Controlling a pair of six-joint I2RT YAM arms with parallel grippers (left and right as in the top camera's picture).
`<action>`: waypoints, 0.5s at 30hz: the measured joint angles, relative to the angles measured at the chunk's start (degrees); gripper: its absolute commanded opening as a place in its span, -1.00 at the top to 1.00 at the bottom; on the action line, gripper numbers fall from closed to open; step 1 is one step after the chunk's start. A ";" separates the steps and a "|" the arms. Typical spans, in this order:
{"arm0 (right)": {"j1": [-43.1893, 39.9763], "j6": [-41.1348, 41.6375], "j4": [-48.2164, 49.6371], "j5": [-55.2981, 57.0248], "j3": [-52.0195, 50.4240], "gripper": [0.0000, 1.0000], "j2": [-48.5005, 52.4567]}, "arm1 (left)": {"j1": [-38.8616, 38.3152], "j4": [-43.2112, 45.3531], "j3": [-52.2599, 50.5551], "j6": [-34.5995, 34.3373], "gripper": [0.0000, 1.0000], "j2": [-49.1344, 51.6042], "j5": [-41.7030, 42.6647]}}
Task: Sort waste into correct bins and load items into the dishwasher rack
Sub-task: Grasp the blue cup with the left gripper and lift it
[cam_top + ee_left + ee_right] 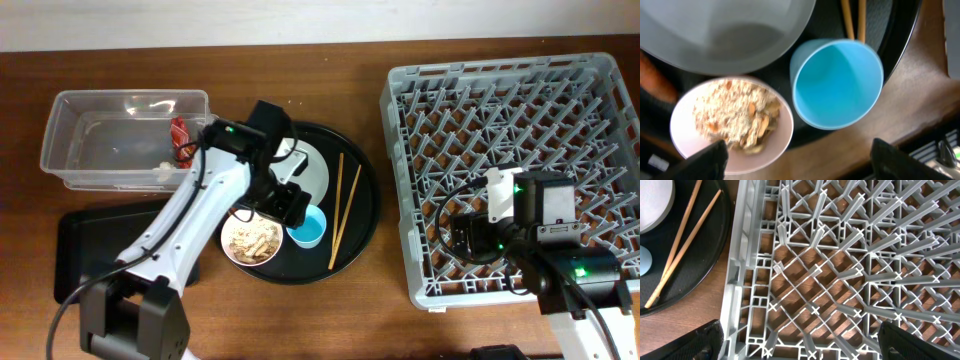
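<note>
L gripper [800,164] is positioned above the round black tray [368,215], jaws apart, nothing held. Two targets are seen ahead of the jaws: the small white bowl [785,132] w/ beige scraps [735,120] on one finger's side, and the light-blue cup [837,82], mouth up, on the other. Both are round, so no long axis need be matched. The jaw line falls approx. btwn them; which one is meant cannot be told. Bowl and cup stand just beside each other, w/ the plate [725,35] close behind and the chopsticks [852,20] just beyond the cup. Side room is scant, so a vertical approach is judged advisable. R gripper [800,345] is over the rack [520,110], jaws apart, empty, well apart from the tray; L arm is nearer.
</note>
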 measured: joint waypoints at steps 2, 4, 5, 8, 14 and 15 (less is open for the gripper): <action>0.00 0.02 -0.20 -0.02 0.00 -0.96 0.00 | -0.98 3.26 -2.29 -1.18 -0.37 0.00 -1.46; 0.00 0.07 -0.20 -0.02 0.00 -0.96 0.00 | -1.09 7.34 -5.68 -1.88 -0.12 0.22 -2.54; 0.00 0.04 -0.26 0.00 0.00 -0.96 0.00 | -1.09 9.77 -7.78 -2.40 0.09 0.37 -2.84; 0.00 0.04 -0.37 0.00 0.00 -0.97 0.00 | -1.09 14.47 -11.34 -2.82 0.70 1.33 -2.95; 0.00 0.04 -0.15 0.00 0.00 -0.96 0.00 | -1.07 16.35 -11.93 -3.08 1.00 2.89 2.21; 0.00 0.04 0.55 0.00 0.00 -0.97 0.00 | -0.96 15.78 -11.87 -3.08 0.99 2.89 2.73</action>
